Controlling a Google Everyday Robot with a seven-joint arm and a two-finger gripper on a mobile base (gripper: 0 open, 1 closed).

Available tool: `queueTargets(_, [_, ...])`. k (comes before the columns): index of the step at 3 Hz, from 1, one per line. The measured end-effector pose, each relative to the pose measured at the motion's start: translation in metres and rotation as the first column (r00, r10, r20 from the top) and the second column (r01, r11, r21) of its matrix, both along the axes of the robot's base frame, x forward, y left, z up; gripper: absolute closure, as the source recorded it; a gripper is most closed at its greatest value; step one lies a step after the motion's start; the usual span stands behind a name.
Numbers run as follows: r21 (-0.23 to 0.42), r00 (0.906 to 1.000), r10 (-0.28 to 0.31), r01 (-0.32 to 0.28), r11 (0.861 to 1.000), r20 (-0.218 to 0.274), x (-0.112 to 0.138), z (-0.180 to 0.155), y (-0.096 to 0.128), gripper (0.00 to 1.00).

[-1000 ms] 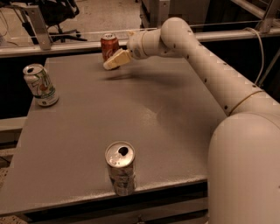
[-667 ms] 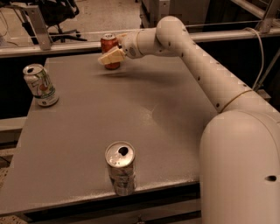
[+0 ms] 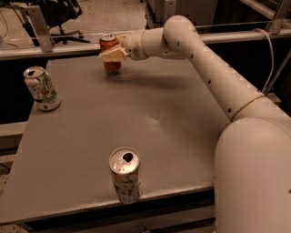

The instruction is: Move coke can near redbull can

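Gripper (image 3: 112, 50) at the coke can (image 3: 108, 43), far edge of the grey table (image 3: 182, 113).
The coke can stands upright at the back of the table, centre-left, with the gripper's cream tip across its front side; cannot tell if the gripper is closed on it or just around it. The white arm (image 3: 204, 59) reaches in from the right. The redbull can (image 3: 125, 175) is upright near the front edge, well apart from the coke can. A white can with green and red markings (image 3: 42, 88) stands upright by the left edge. An office chair (image 3: 61, 13) is behind the table.
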State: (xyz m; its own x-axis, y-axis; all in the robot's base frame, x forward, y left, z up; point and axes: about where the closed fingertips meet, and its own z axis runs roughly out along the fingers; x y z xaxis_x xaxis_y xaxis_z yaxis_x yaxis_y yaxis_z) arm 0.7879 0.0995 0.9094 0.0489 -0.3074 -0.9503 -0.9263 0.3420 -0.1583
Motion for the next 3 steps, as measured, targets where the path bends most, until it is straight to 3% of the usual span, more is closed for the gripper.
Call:
queueTargets(1, [0.034,0.9972,0.073,-0.074,0.997,0.014,-0.036,0.017,-0.011,0.95])
queueTargets(2, [0.026,0.9845,0.175,-0.175,0.984,-0.003,-0.09,0.026,-0.037,1.0])
queueTargets(3, [0.005,0.9572,0.282,-0.282,0.959,-0.065,-0.153,0.028,-0.072,1.0])
